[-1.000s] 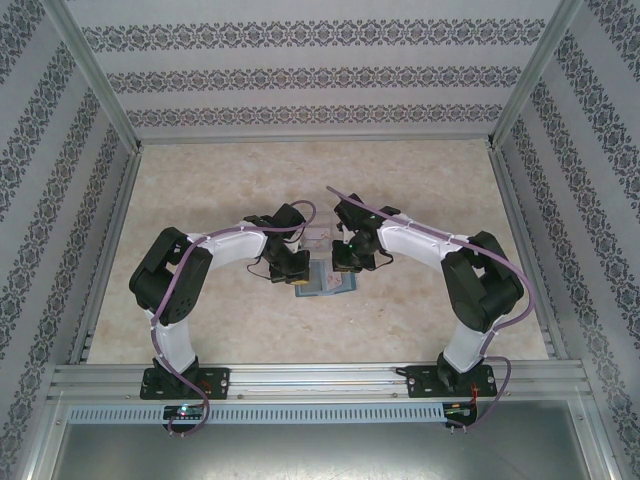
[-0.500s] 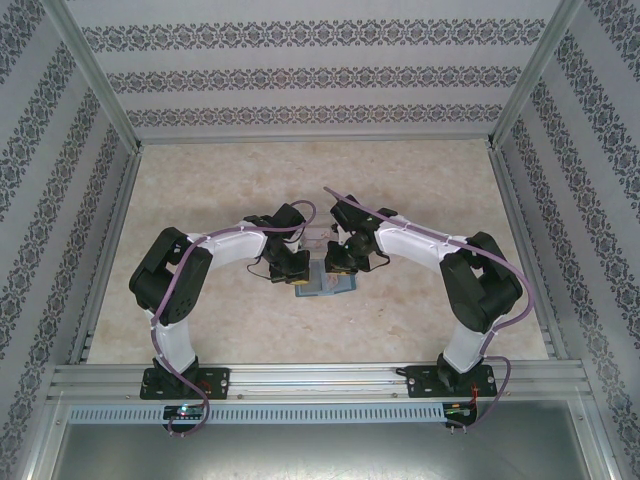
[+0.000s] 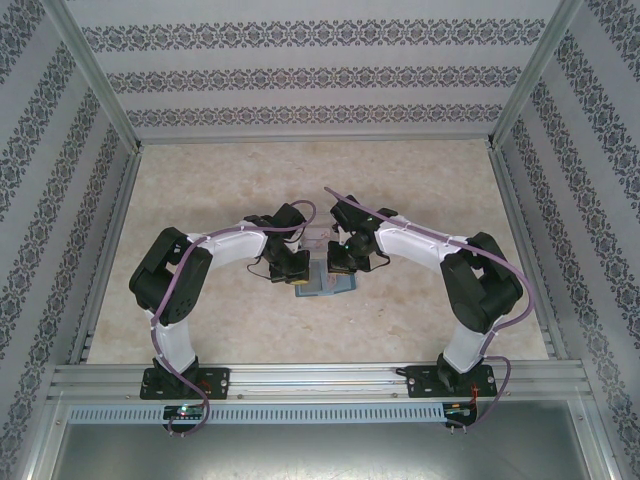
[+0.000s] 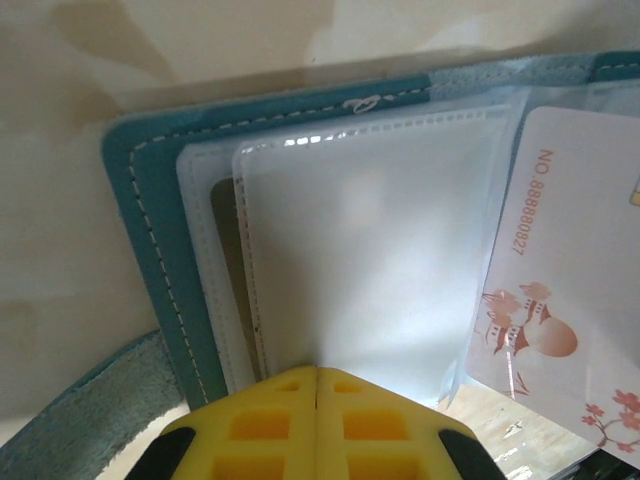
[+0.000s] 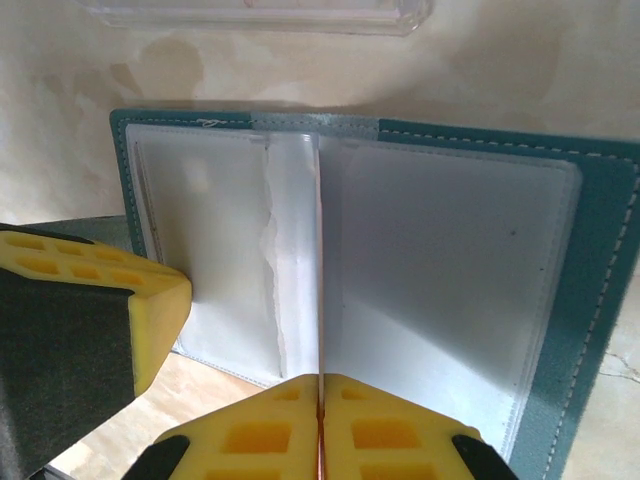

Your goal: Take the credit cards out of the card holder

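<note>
Near the middle of the worktop (image 3: 250, 180), between the two wrists, the card holder (image 3: 325, 284) lies open, clear sleeves up, with one pale credit card (image 4: 565, 250) inside a sleeve on its right half. Since a second ago the right fingers (image 5: 390, 435) have edged in over the fold and pressed together on an upright leaf (image 5: 318, 250), while the left fingers (image 4: 250, 440), fully closed on nothing, stay against the left sleeves. I judge the pull is only starting; whether that pinch has the card or just plastic I cannot tell.

Overview; two close-ups on card holder (image 5: 600, 250)
</note>
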